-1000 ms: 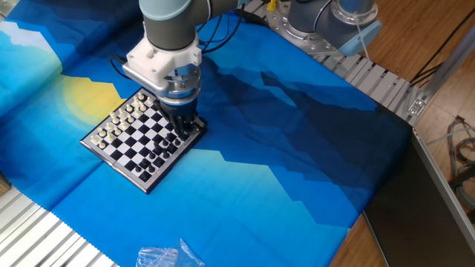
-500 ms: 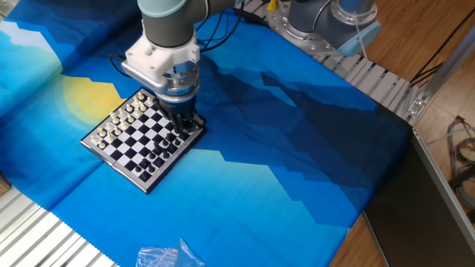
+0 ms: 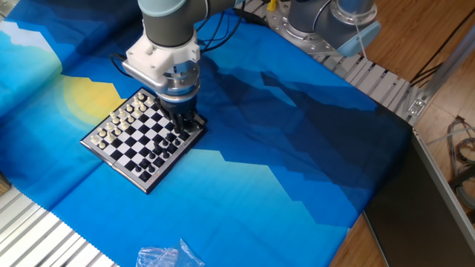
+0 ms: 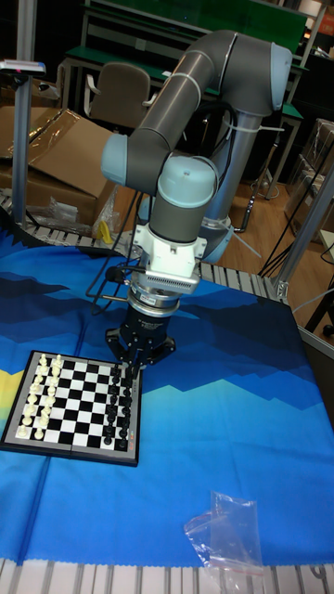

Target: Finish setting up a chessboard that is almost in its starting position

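Note:
The chessboard (image 3: 130, 141) lies on the blue cloth at the left. White pieces (image 3: 117, 123) line its far-left side and black pieces (image 3: 158, 153) its near-right side. In the tall fixed view the chessboard (image 4: 79, 408) shows white pieces (image 4: 37, 401) on the left and black pieces (image 4: 117, 408) on the right. My gripper (image 3: 183, 126) points straight down over the board's far right corner, among the black pieces. Its dark fingers (image 4: 128, 369) reach down to the piece tops. The gap between them is hidden against the dark pieces.
A crumpled clear plastic bag (image 3: 167, 256) lies near the front edge of the cloth, also visible in the tall fixed view as the plastic bag (image 4: 227, 534). My own arm's base (image 3: 334, 18) stands at the back. Ribbed aluminium table edges (image 3: 378, 81) border the cloth.
The arm shifted a few pixels to the left a second ago and has stayed still since. No piece has visibly moved.

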`<act>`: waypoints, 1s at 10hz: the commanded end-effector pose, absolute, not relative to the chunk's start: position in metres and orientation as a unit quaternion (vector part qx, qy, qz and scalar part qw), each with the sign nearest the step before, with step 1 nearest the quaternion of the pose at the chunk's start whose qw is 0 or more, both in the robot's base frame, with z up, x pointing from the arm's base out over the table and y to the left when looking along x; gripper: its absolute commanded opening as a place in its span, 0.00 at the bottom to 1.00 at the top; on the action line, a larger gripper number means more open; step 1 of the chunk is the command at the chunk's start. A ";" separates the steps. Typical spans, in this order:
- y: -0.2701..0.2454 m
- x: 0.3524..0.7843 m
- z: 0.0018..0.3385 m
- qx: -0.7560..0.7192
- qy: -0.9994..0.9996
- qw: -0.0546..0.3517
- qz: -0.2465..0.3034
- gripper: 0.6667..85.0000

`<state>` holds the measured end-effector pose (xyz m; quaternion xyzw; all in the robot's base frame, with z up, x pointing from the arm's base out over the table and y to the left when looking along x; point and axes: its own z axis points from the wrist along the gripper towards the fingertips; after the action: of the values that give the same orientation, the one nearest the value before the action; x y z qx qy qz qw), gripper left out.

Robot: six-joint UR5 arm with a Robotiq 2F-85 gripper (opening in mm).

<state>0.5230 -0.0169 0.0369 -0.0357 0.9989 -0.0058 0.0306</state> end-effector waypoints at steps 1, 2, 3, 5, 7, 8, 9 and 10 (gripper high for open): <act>-0.015 0.523 0.036 -0.032 0.999 0.033 -0.001 0.00; -0.016 0.523 0.036 -0.033 0.999 0.032 -0.001 0.00; -0.017 0.522 0.035 -0.033 0.999 0.032 -0.003 0.00; -0.018 0.522 0.035 -0.033 0.999 0.031 -0.005 0.00; -0.017 0.522 0.036 -0.033 0.999 0.032 -0.003 0.00; -0.018 0.521 0.036 -0.034 0.999 0.031 -0.004 0.00; -0.018 0.521 0.036 -0.034 0.999 0.031 -0.004 0.02; -0.019 0.521 0.036 -0.038 0.999 0.031 -0.005 0.02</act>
<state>0.5204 -0.0194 0.0348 -0.0380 0.9988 -0.0092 0.0295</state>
